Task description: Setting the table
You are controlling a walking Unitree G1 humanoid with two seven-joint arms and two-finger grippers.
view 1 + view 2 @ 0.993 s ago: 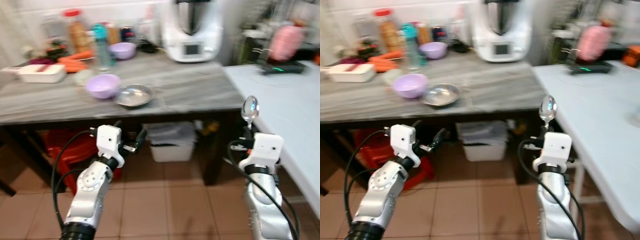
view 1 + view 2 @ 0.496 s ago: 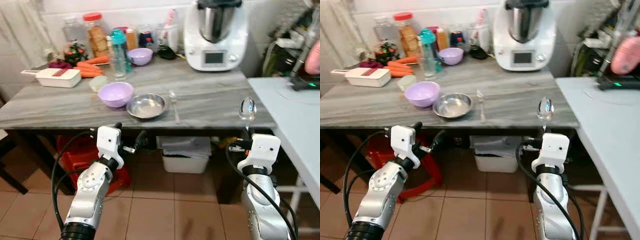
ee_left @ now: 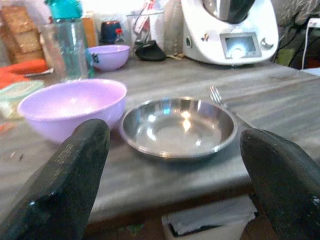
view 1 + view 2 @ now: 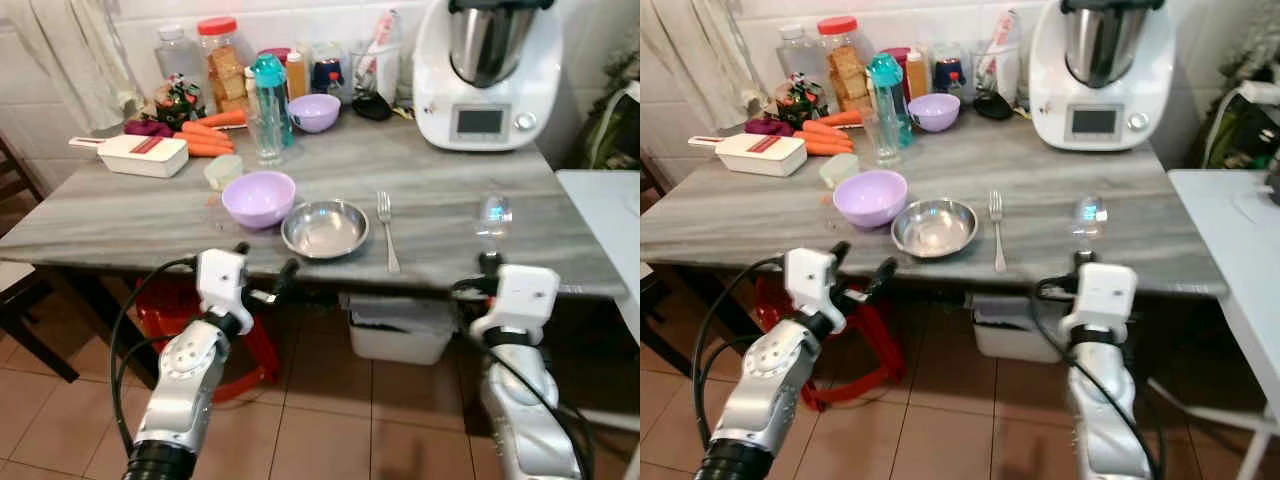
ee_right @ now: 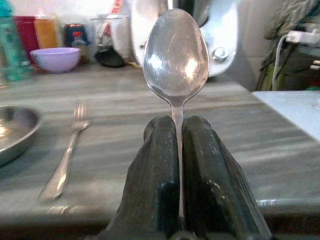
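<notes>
A steel spoon [image 5: 176, 55] stands upright in my right gripper [image 5: 176, 125], which is shut on its handle; its bowl [image 4: 495, 213] shows just above the front edge of the grey table [image 4: 120, 215]. On that table lie a steel bowl [image 4: 324, 228], a fork [image 4: 387, 230] to its right, and a purple bowl [image 4: 258, 198] to its left. My left gripper [image 4: 265, 262] is open and holds nothing, level with the table's front edge before the steel bowl [image 3: 177, 127].
At the back of the table stand a white food processor [image 4: 485, 70], a small purple bowl [image 4: 314, 112], a teal bottle [image 4: 270, 95], jars, carrots [image 4: 205, 135] and a white box [image 4: 145, 155]. A red stool [image 4: 160, 310] and white bin [image 4: 400, 335] sit underneath. A white table [image 4: 610, 200] adjoins at right.
The camera has turned left and come closer to the grey table, so the fork and bowls now lie straight ahead. The right gripper still holds the spoon upright; the left stays open.
</notes>
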